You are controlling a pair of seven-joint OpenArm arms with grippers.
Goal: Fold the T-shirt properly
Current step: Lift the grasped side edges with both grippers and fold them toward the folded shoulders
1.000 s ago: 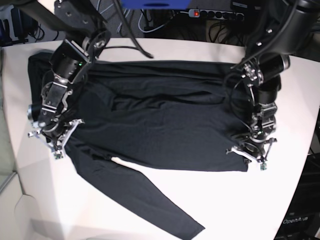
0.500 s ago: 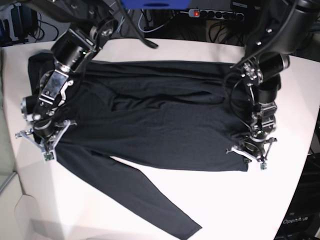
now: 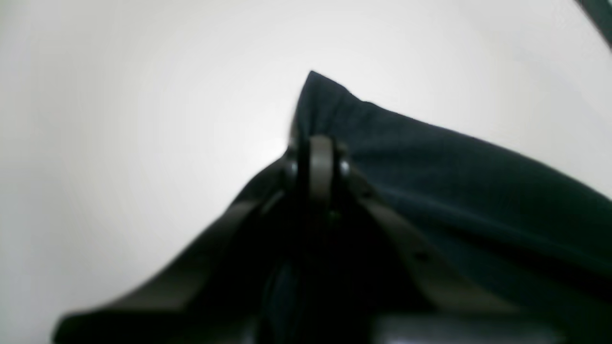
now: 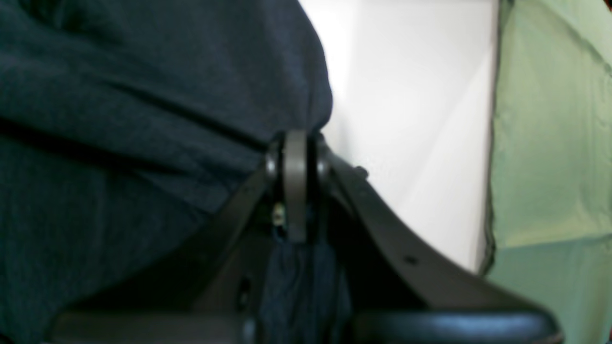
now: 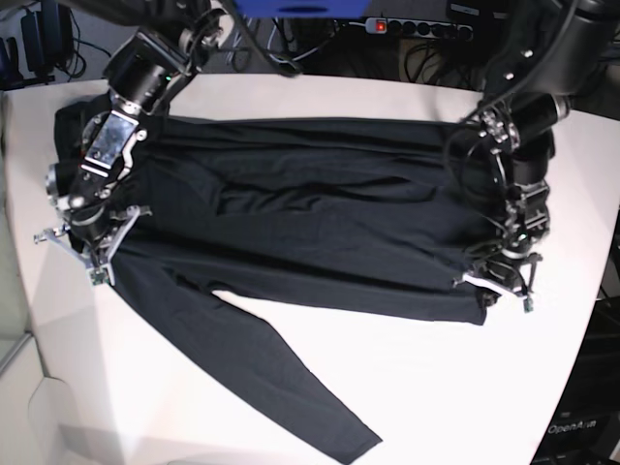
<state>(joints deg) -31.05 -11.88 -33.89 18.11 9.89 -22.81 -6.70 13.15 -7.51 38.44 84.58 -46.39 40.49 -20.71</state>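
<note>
The black T-shirt (image 5: 310, 223) lies spread across the white table (image 5: 426, 387), pulled taut between my two grippers. One long sleeve (image 5: 262, 373) trails toward the front edge. On the right of the base view my left gripper (image 5: 501, 283) is shut on the hem corner (image 3: 330, 110), with its fingertips (image 3: 319, 153) pressed together. On the left of the base view my right gripper (image 5: 85, 254) is shut on the shoulder end of the T-shirt (image 4: 143, 95), and cloth bunches between its fingers (image 4: 295, 157).
A power strip (image 5: 417, 26) and cables lie behind the table's far edge. A green surface (image 4: 550, 143) borders the table beside my right gripper. The table's left edge runs close to that gripper.
My right gripper has moved left and toward the back, dragging the shoulder end and the sleeve with it. My left gripper has shifted slightly right. The T-shirt is stretched wider.
</note>
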